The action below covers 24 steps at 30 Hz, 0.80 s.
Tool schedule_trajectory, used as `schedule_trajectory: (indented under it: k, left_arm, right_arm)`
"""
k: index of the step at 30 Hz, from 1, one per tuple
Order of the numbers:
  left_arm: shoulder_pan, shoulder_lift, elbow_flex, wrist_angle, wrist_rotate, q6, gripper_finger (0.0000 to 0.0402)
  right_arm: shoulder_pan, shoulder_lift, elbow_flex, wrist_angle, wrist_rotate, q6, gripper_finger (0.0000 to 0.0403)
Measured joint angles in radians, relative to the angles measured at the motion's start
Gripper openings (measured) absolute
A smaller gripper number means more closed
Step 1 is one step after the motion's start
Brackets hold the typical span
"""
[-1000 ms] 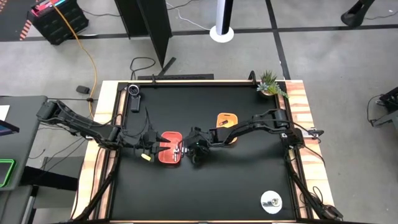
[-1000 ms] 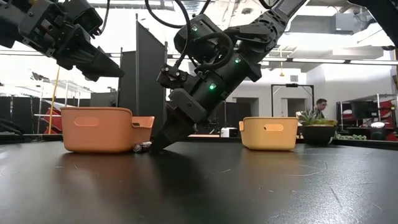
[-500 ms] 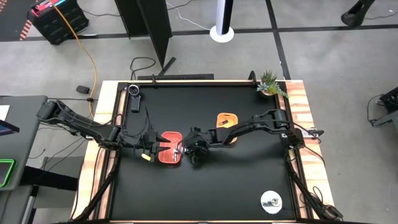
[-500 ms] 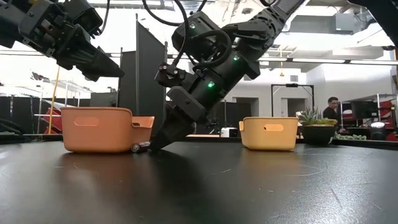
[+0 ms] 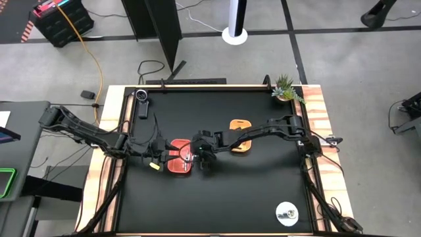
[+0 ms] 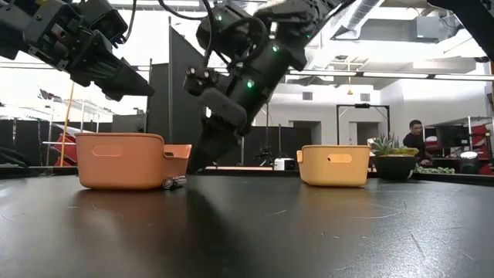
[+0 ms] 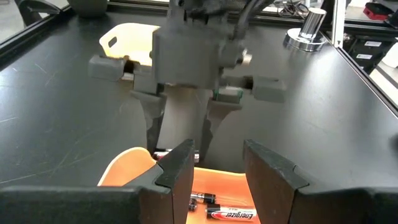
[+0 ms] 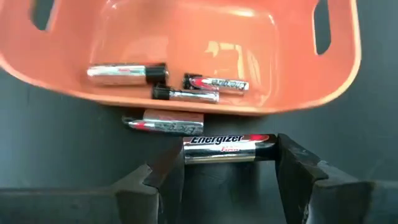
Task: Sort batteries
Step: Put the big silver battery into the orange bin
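Right tool [image 8: 227, 171] clenched on Energizer battery [image 8: 228, 148], lifted clear of counter [image 6: 309, 232], just beside orange tray [image 8: 186, 56]. Three batteries [image 8: 186, 87] lie inside tray; another battery [image 8: 163, 126] on counter touches its rim. Left tool [image 7: 217, 171] hangs above tray, fingers spread, nothing held.

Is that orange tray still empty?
No: the right wrist view shows three batteries lying inside the orange tray, with another on the table just outside its wall.

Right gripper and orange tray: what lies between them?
In the right wrist view, the right gripper holds an Energizer battery; between it and the orange tray lies another battery on the table.
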Motion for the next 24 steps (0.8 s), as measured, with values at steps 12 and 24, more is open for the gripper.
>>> schedule_trajectory:
  k: [12,24]
  left_arm:
    - [0.000,0.000,0.000,0.000,0.000,0.002,0.0132]
    - [0.000,0.000,0.000,0.000,0.000,0.003,0.0132]
  right_arm:
    - [0.022,-0.002,0.194,-0.185,0.053,-0.008,0.0199]
    - [0.075,0.004,0.211,-0.034,0.049,-0.004,0.0259]
